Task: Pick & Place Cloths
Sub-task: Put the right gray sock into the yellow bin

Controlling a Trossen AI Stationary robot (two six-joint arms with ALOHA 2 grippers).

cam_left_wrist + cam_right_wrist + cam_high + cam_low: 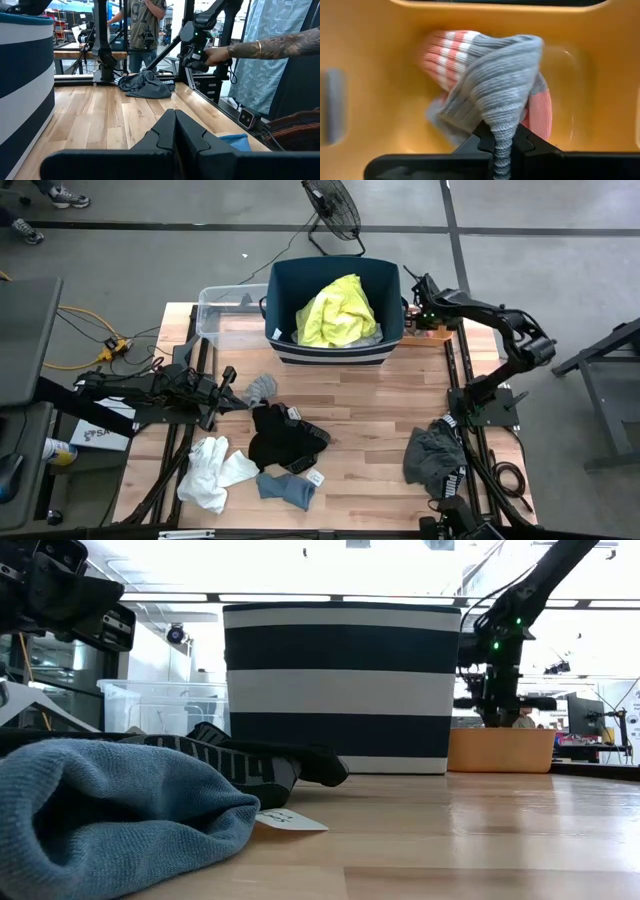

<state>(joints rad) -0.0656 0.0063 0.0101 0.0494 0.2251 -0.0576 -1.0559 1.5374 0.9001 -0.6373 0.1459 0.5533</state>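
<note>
My right gripper (502,145) hangs over the small orange tray (432,330) beside the striped navy tub (335,352) at the table's far right, shut on a grey sock with pink stripes (490,80). A neon yellow shirt (338,310) lies inside the tub. On the table lie a grey sock (262,387), black cloths (283,440), a white cloth (212,470), a blue sock (288,488) and dark grey shorts (435,455). My left gripper (175,125) waits shut and level at the table's left side, holding nothing. My right gripper pinches a narrow gathered fold of the grey sock (503,134) between its two fingers, coming from above and pointing steeply down. The rest of the sock hangs bunched below the fingers inside the orange tray (380,100). Whether it touches the tray's floor, I cannot tell.
A clear plastic box (225,310) stands left of the tub at the far edge. A person's forearm (270,47) reaches toward gear beyond the table's right side. Bare wood lies between the tub and the cloths in the middle.
</note>
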